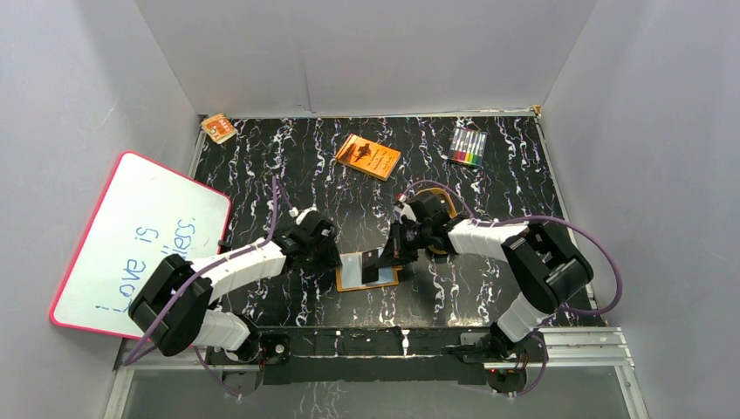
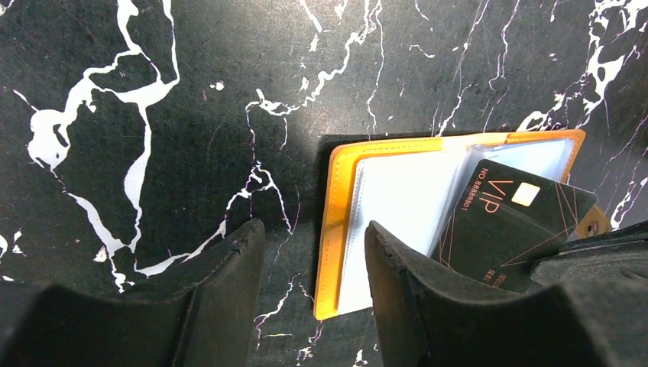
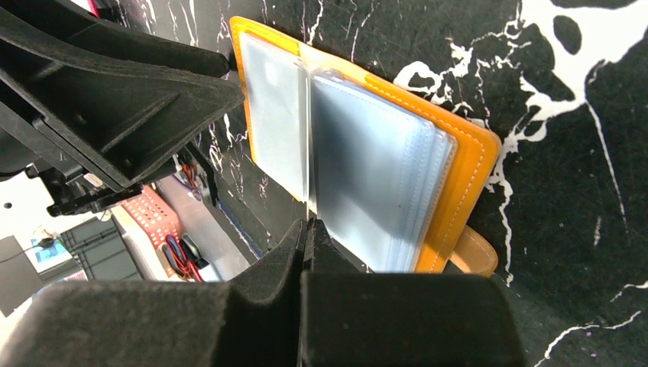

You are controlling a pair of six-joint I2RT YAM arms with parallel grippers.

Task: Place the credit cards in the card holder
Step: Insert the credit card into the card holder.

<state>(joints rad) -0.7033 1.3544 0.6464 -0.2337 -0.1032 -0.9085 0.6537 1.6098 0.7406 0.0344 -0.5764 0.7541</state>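
The card holder [image 1: 353, 272] lies open on the table, orange rim and pale blue-grey pockets up. My right gripper [image 1: 394, 249] is shut on a black credit card [image 1: 381, 262] and holds it tilted over the holder's right half. In the left wrist view the card [image 2: 508, 222], printed "VIP", has its corner among the clear sleeves of the holder [image 2: 397, 191]. My left gripper [image 2: 315, 252] is open, its fingers either side of the holder's left edge. In the right wrist view the shut gripper [image 3: 307, 225] stands over the holder [image 3: 466, 168]. No other card shows.
An orange book [image 1: 368, 156] and a pack of coloured markers [image 1: 468, 147] lie at the back. A tan oval tray [image 1: 447, 209] sits under the right arm. A whiteboard [image 1: 140, 244] leans at the left, with a small orange item [image 1: 218, 127] at the back left corner.
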